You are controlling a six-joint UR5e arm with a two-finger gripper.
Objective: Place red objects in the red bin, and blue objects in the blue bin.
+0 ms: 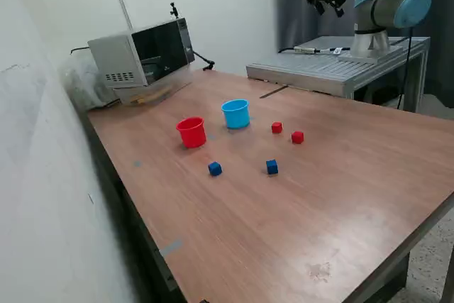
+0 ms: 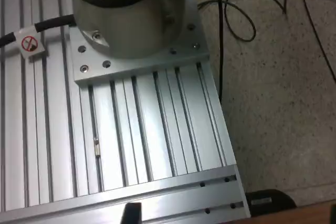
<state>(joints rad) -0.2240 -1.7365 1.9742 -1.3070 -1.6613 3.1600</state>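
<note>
On the wooden table (image 1: 340,196) stand a red cup (image 1: 191,132) and a light blue cup (image 1: 235,113), side by side and upright. Two small red cubes (image 1: 277,128) (image 1: 297,137) lie on the exterior view's right of the blue cup. Two dark blue cubes (image 1: 215,168) (image 1: 272,167) lie nearer the front. My gripper (image 1: 329,8) hangs high above the far end of the table, far from all of them, open and empty. The wrist view shows none of the cubes or cups; two dark fingertips show at its edge.
A grey box-shaped appliance (image 1: 142,51) stands at the table's far corner near the white wall. The arm's base (image 2: 126,14) is bolted to a slotted aluminium plate (image 1: 319,69) behind the table. Cables (image 2: 236,19) lie on the floor beside it.
</note>
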